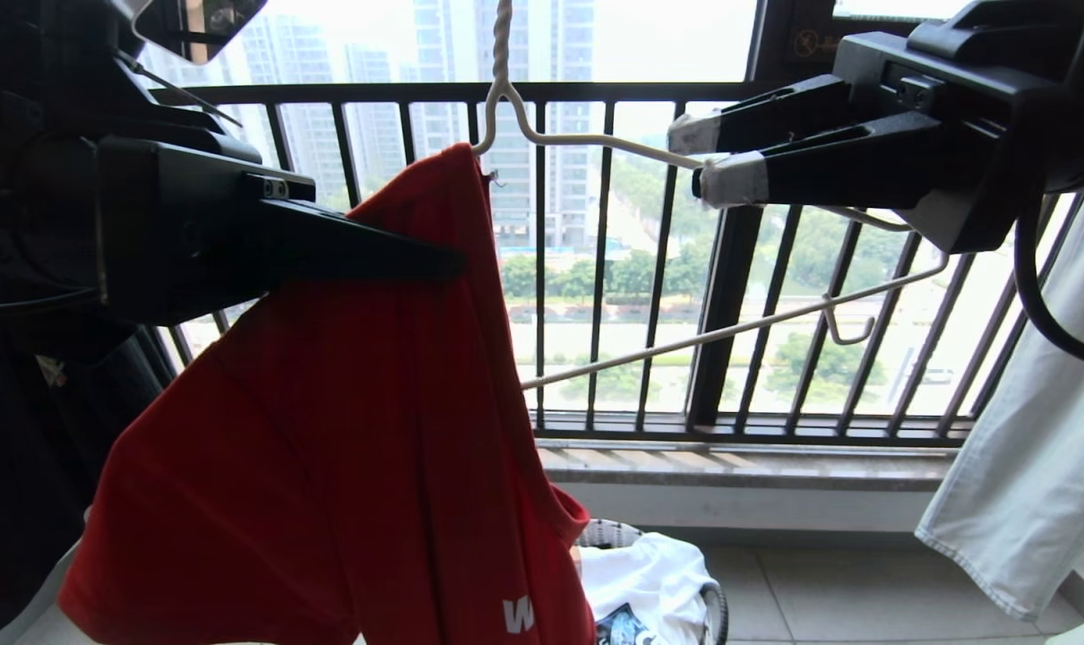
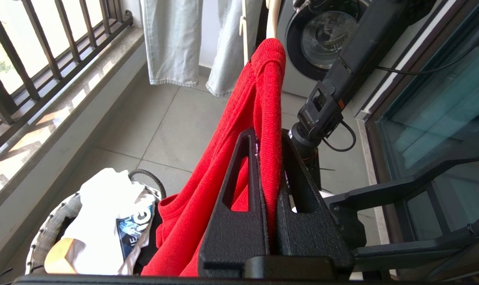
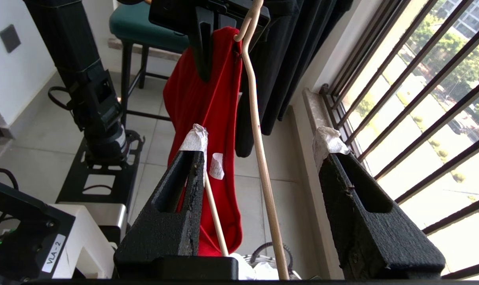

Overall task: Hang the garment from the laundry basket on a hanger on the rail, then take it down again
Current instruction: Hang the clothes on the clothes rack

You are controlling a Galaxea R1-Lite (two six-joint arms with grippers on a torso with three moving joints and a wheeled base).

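The red garment [image 1: 345, 430] hangs bunched from the left end of the cream-white hanger [image 1: 596, 141], whose twisted hook runs up past the view's top edge. My left gripper [image 1: 452, 260] is shut on a fold of the garment [image 2: 223, 138] just below that end. My right gripper [image 1: 699, 159] is open around the hanger's right arm. Only the upper hanger [image 3: 265, 186] wire passes loose between its tape-tipped fingers [image 3: 196, 138]. The garment's tail hangs clear of the laundry basket [image 1: 609, 530] on the floor. The rail is out of view.
A dark railing of vertical bars [image 1: 601, 269] closes off the window side. Pale denim clothing [image 1: 1026, 448] hangs at the right and black clothing [image 1: 22, 448] at the left. A white printed shirt [image 1: 649, 573] lies in the basket. A washing machine [image 2: 326, 35] stands behind.
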